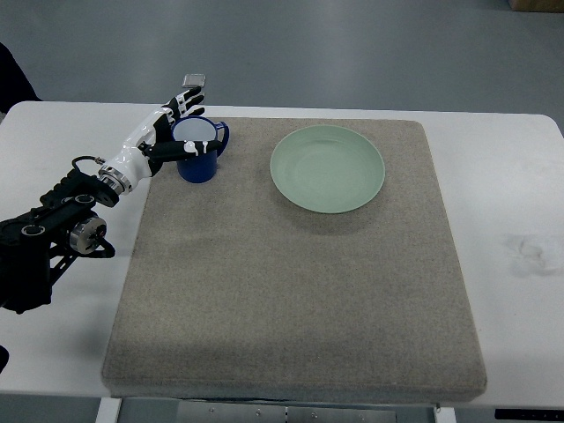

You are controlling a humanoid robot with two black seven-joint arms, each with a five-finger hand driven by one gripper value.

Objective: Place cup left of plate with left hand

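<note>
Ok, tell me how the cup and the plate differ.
The cup is dark blue with a white inside; the plate is pale green all over. The cup is tall, narrow and has a handle; the plate is wide, flat and has none. The left hand is at the cup, fingers around it; nothing touches the plate. Both stand upright on the grey mat, and both look empty.

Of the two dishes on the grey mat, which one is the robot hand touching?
The blue cup with the white inside, at the mat's far left corner. The left hand is open around it. The green plate lies apart, untouched.
</note>
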